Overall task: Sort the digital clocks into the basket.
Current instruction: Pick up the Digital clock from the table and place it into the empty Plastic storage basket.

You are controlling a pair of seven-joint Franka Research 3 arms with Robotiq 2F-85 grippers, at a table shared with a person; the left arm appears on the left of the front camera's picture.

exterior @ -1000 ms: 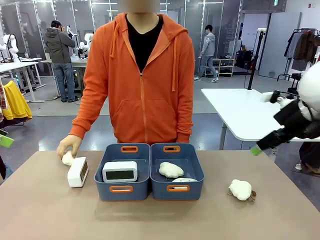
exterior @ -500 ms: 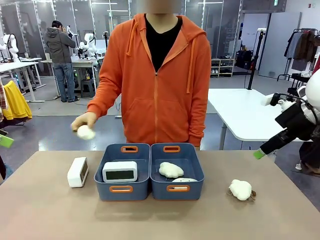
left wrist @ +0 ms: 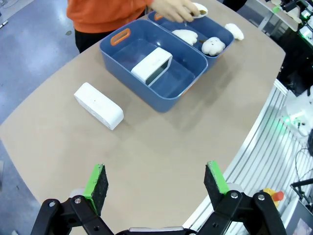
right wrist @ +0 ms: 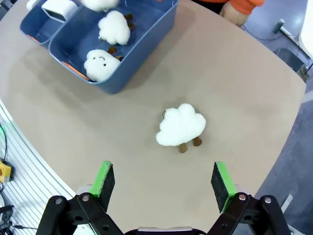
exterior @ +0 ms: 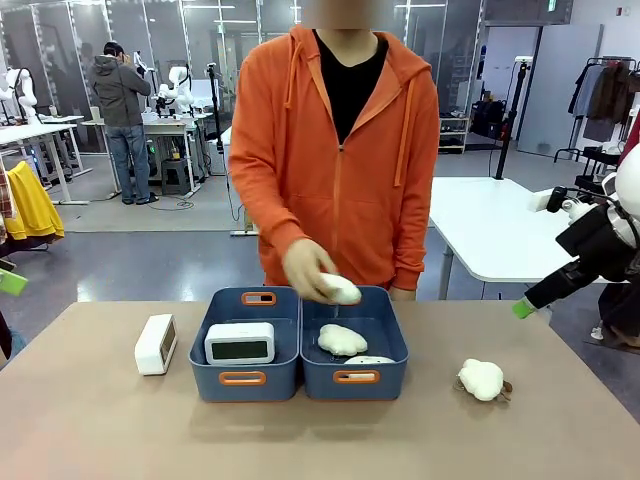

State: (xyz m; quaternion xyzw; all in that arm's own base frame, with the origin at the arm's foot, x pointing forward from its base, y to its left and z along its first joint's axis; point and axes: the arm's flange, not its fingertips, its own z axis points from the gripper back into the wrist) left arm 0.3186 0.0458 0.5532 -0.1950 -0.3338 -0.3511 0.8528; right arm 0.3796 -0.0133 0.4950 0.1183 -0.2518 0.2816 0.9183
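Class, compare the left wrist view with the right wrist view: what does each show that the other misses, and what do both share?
Left wrist, not right wrist: the whole of a digital clock lying on the table, and the open left tool. Right wrist, not left: the open right tool. Both: the basket holding a second clock, the neighbouring tub with two plush toys, and a loose plush toy on the table.

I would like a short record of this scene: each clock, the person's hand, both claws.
first clock: inside the left basket
second clock: on the table, left of that basket
person's hand: holding a plush toy over the right tub
left claw: open, above the table
right claw: open, above the loose plush
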